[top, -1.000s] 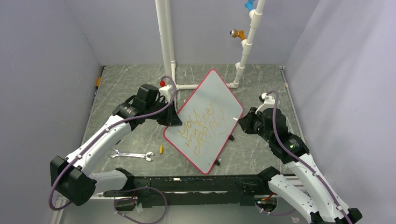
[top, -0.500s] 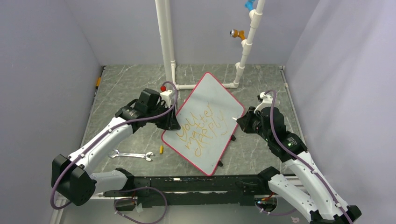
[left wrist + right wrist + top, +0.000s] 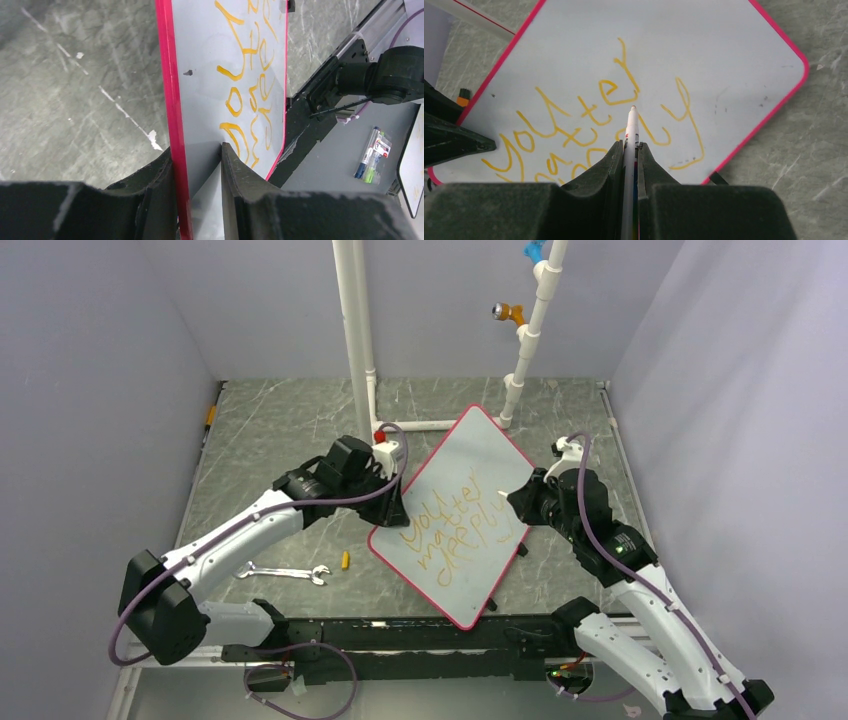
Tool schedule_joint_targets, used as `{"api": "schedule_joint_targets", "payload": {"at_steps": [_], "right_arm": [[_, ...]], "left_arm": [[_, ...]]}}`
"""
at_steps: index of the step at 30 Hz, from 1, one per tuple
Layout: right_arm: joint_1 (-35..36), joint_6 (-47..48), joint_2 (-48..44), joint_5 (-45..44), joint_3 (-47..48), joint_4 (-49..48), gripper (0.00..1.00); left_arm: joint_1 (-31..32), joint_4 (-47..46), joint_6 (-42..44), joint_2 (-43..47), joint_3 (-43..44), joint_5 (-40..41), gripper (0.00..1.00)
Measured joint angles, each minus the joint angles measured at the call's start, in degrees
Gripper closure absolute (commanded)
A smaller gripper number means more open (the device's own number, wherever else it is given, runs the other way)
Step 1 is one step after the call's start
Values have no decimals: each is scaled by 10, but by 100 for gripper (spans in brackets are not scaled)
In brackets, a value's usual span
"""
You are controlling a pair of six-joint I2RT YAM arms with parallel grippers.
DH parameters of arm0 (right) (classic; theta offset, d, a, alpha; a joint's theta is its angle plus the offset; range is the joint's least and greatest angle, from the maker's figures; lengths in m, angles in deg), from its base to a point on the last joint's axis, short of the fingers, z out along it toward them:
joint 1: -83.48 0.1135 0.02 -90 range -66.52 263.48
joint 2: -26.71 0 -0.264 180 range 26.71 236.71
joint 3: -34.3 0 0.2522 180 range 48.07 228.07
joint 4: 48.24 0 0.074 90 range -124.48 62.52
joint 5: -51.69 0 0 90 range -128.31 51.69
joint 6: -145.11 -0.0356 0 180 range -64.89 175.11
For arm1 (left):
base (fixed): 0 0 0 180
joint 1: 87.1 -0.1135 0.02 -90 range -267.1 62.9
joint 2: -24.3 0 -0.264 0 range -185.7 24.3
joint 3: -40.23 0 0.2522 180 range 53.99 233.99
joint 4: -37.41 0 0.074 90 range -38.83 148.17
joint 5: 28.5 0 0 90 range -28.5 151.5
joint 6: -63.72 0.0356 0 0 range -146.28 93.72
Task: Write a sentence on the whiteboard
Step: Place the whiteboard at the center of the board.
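Note:
The whiteboard, pale with a red rim, lies at an angle mid-table. The sentence runs across it in slanted orange-yellow lines, reading roughly "You matter deeply". My left gripper straddles the board's left rim. In the left wrist view one finger presses the rim of the whiteboard and the other finger's tip rests on its face beside the sentence; the left gripper is part open around the rim. My right gripper is shut on a white marker, whose tip hovers over the sentence on the whiteboard.
A steel wrench and a small yellow cap lie left of the board. White pipe posts stand at the back, one post carrying an orange fitting. A black rail edges the front. Spare markers lie beyond it.
My left gripper has moved right, and the whiteboard has slid and turned right with it. The right arm with the marker has hardly shifted.

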Motion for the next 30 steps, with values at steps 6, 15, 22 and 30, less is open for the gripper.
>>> {"api": "schedule_joint_targets", "payload": {"at_steps": [6, 15, 22, 30], "right_arm": [[0, 4, -8, -10, 0, 3, 100], [0, 8, -23, -19, 3, 26, 100], [0, 13, -23, -26, 14, 32, 100], [0, 13, -22, -27, 16, 33, 100]], "left_arm": [[29, -10, -8, -23, 8, 9, 57], [46, 8, 8, -27, 8, 41, 43], [47, 12, 8, -26, 13, 52, 40], [49, 43, 7, 4, 39, 84, 32]]}}
